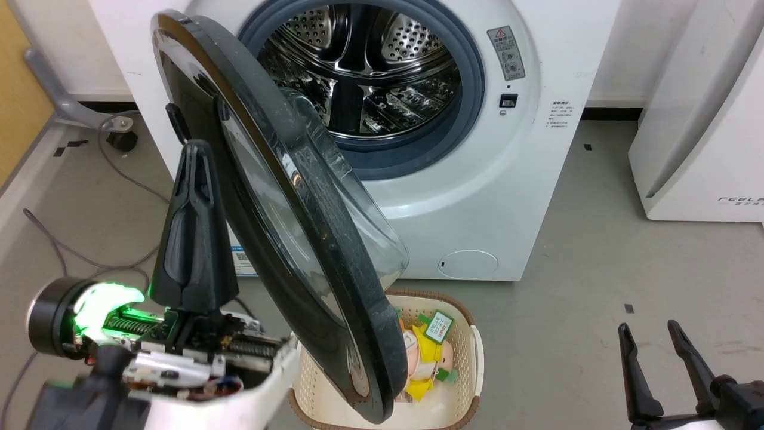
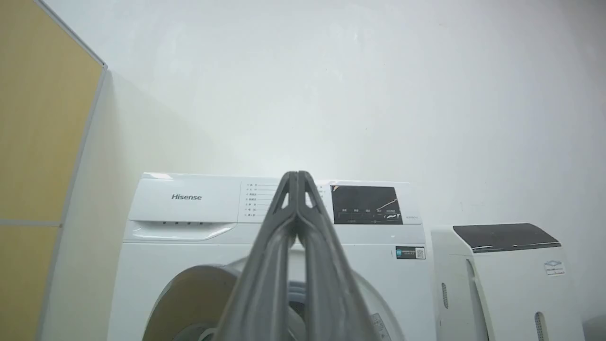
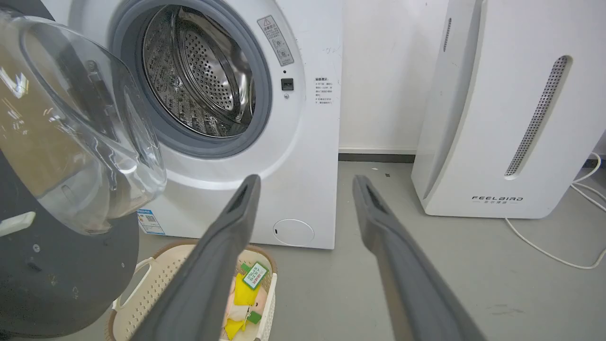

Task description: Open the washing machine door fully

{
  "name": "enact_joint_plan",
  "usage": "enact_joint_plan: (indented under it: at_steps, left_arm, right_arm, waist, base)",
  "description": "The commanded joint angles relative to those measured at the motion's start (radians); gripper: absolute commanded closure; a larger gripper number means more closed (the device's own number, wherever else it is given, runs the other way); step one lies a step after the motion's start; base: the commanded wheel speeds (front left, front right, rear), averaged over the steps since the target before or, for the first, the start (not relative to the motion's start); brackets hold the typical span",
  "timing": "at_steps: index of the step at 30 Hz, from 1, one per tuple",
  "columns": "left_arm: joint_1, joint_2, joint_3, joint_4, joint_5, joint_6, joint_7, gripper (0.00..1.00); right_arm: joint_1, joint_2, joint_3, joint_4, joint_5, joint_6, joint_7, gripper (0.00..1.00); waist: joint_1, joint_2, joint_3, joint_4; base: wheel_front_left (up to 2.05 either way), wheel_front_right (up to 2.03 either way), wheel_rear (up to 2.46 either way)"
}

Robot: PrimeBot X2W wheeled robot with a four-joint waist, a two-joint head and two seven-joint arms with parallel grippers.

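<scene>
Grey floor [image 1: 585, 251] fronts the washing machine [image 1: 495, 179], its door [image 1: 322, 239] ajar just beside the closed left hand [image 1: 196, 149], right hand [image 1: 649, 327] spread.

basket [image 1: 476, 358] half hidden behind door [image 1: 322, 227], warning label [image 1: 506, 52] unreadable

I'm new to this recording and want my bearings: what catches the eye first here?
The washing machine door, glossy black with a bulging glass bowl, stands swung out edge-on across the middle of the head view, baring the steel drum behind it. The left gripper, fingers shut, rises just left of it; a cream basket sits on the floor below.
</scene>
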Motion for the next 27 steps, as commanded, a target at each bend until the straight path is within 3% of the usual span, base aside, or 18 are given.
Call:
enact_joint_plan:
  at_steps: [1, 8, 16, 21, 27]
  left_arm:
    - [-0.012, 0.005, -0.006, -0.012, -0.004, -0.005, -0.004, 1.00]
    - [-0.027, 0.001, -0.143, -0.137, -0.059, -0.056, -0.004, 1.00]
    - [0.005, 0.030, -0.427, -0.087, -0.156, -0.148, 0.088, 1.00]
    - [0.028, 0.091, -0.615, -0.032, -0.247, -0.163, 0.209, 1.00]
    - [0.071, 0.152, -0.689, 0.060, -0.331, -0.155, 0.351, 1.00]
  right_arm:
    - [-0.005, 0.004, 0.001, -0.006, 0.010, 0.001, -0.007, 0.00]
    - [-0.008, 0.004, 0.002, 0.003, 0.015, 0.001, -0.009, 0.00]
    - [-0.006, 0.004, -0.002, 0.013, 0.014, 0.001, -0.015, 0.00]
    - [-0.004, 0.004, -0.004, 0.018, 0.014, 0.001, -0.017, 0.00]
    - [-0.003, 0.004, -0.003, 0.026, 0.018, 0.001, -0.018, 0.00]
  waist:
    - [0.0000, 0.0000, 0.002, 0.000]
    - [0.0000, 0.0000, 0.005, -0.001]
    - [0.0000, 0.0000, -0.002, 0.003]
    - [0.0000, 0.0000, -0.004, 0.006]
    - [0.0000, 0.0000, -0.008, 0.008]
  base:
    - [0.00, 0.00, 0.00]
    - [0.00, 0.00, 0.00]
    - [0.00, 0.00, 0.00]
    - [0.00, 0.00, 0.00]
    - [0.00, 0.00, 0.00]
